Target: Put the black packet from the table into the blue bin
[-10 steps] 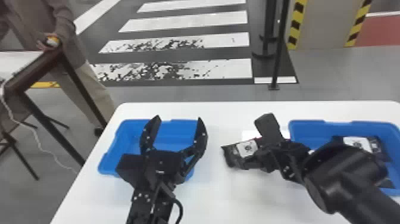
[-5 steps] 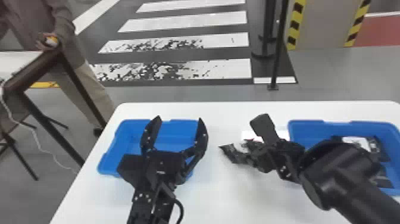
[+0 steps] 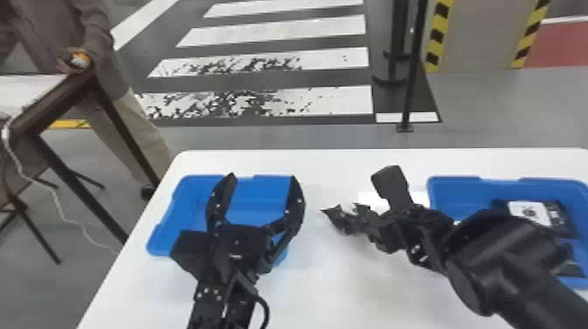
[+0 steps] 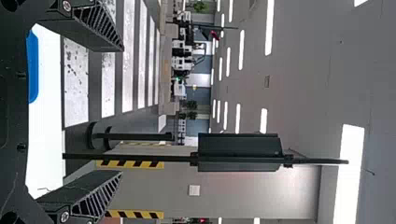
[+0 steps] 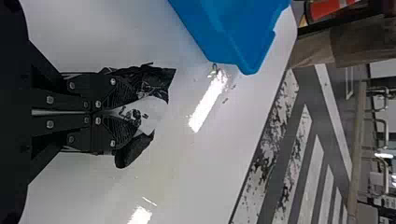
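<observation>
Right of the table's middle, my right gripper (image 3: 372,225) holds the crumpled black packet (image 3: 342,218) over the white table (image 3: 332,280). In the right wrist view my right gripper (image 5: 128,113) is shut on the black packet (image 5: 156,84), whose white label shows between and beyond the fingers. My left gripper (image 3: 262,186) stands open and idle over the left blue bin (image 3: 192,197); its two fingers also show spread in the left wrist view (image 4: 122,112). Another blue bin (image 3: 453,188) stands on the right, with black packets (image 3: 564,218) in it, partly behind the right arm.
A patch of glare lies on the table behind the right gripper. Beyond the far edge stand a thin black post (image 3: 413,78) and a striped panel. A dark side table (image 3: 52,105) is off to the left.
My right gripper and the black packet have turned, so the packet's white label has gone from sight in the head view. The left arm has kept still.
</observation>
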Robot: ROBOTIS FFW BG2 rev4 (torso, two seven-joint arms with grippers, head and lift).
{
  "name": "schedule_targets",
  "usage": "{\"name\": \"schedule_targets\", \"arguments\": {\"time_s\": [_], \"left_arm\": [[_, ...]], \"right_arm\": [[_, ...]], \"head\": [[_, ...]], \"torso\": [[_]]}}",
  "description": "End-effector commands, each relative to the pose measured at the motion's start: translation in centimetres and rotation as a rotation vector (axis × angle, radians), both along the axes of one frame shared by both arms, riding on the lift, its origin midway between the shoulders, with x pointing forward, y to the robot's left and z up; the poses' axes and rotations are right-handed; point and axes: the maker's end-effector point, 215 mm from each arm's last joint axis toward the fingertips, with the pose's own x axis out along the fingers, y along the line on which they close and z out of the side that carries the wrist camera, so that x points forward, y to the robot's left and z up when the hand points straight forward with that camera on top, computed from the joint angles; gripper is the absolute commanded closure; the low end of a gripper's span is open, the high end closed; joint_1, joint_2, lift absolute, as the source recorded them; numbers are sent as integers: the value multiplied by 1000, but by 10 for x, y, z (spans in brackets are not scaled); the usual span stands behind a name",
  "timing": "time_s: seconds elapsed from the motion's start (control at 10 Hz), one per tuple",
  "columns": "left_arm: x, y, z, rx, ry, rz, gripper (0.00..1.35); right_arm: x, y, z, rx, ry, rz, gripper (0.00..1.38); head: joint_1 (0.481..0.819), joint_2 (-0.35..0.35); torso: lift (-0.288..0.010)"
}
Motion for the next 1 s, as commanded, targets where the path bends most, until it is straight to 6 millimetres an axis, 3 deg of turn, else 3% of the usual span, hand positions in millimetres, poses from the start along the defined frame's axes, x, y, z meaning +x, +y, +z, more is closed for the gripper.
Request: {"name": "schedule_targets", "arguments": {"time_s": [0.0,0.1,0.2,0.3,0.5,0.6,0.7,0.8,0.9], "left_arm": [[-2,3,-1,2,0,3,90],[-3,3,-2,2,2,3,90],[-3,3,-1,1,0,3,91],[-4,4,-1,1,-3,5,91],[-4,5,0,0,-6,7,93],[-4,6,0,1,-6,9,93],[-4,7,0,-1,-6,12,93],[-3,4,2,-1,-10,5,93],[-3,3,2,-2,-10,2,91]], "right_arm": [[18,-9,46,122,-109,-85,1256],[31,-46,83,165,-211,-199,1256],[37,-100,107,169,-288,-324,1256],[34,-147,116,155,-319,-422,1256],[-1,-244,81,20,-243,-589,1256],[-19,-274,71,-4,-214,-645,1256],[-30,-286,60,-32,-180,-670,1213],[-28,-293,53,-52,-167,-678,851],[-23,-292,60,-54,-186,-665,383]], "head": [[695,206],[695,202],[695,178],[695,153],[695,41],[695,-17],[695,-64],[695,-83],[695,-103]], "torso": [[-110],[-110],[-110],[-110],[-110],[-110],[-110],[-110],[-110]]}}
